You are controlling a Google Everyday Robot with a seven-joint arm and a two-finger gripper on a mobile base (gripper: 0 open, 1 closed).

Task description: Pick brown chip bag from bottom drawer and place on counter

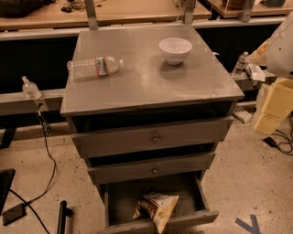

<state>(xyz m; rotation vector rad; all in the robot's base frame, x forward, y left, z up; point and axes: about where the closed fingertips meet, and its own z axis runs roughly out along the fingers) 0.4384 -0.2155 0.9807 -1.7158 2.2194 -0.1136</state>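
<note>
The brown chip bag (156,208) lies in the open bottom drawer (203,201), near its front panel, with its cream-yellow end tilted against the front. The grey counter (142,87) tops the cabinet above it. My gripper (271,112) shows as cream-yellow blocks under a white arm at the right edge. It is beside the cabinet well over counter height, well above and to the right of the bag, and it holds nothing that I can see.
A clear water bottle (94,67) lies on the counter's left and a white bowl (175,49) stands at its back right. Two shallower drawers (155,139) sit slightly pulled out. Cables (46,151) and a black post (62,217) are on the floor at left. Tan tabletops (137,11) stand behind.
</note>
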